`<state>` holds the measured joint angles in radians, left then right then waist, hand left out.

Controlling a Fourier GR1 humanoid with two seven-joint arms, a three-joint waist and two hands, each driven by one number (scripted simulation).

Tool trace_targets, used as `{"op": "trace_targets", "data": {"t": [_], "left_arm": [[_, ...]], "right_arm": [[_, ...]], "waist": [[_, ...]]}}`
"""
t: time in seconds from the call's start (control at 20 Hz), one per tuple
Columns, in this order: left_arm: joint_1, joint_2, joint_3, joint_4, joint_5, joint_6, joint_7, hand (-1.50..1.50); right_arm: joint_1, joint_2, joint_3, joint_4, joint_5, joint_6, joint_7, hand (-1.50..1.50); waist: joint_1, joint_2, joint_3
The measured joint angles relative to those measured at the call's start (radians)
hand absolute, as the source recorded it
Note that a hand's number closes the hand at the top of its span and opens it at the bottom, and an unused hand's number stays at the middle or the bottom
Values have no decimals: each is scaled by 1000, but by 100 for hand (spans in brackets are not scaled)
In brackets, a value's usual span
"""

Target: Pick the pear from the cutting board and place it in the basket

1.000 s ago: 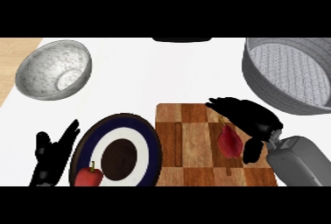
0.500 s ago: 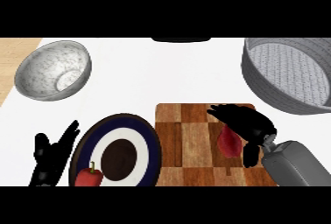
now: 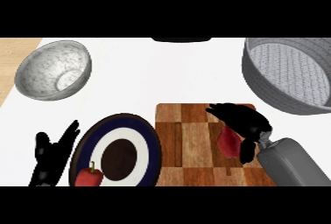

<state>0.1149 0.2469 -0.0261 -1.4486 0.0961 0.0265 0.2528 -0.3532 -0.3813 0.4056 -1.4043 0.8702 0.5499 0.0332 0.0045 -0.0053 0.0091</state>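
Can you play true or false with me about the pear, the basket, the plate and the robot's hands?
1. The pear is already in the basket. False: it is over the cutting board, under the right hand.
2. The right hand is open over the pear. True.
3. A red pepper lies on the blue and white plate. True.
4. The left hand is holding the metal bowl. False: it rests open beside the plate, far from the bowl.
5. The basket stands left of the cutting board. False: it stands at the far right.
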Motion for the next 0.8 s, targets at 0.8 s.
{"op": "trace_targets", "data": {"t": [0.8], "left_arm": [[10, -30, 9, -14, -44, 4, 9, 0]], "right_arm": [[23, -29, 27, 46, 178, -192, -214, 150]], "waist": [[-1, -6, -3]]}}
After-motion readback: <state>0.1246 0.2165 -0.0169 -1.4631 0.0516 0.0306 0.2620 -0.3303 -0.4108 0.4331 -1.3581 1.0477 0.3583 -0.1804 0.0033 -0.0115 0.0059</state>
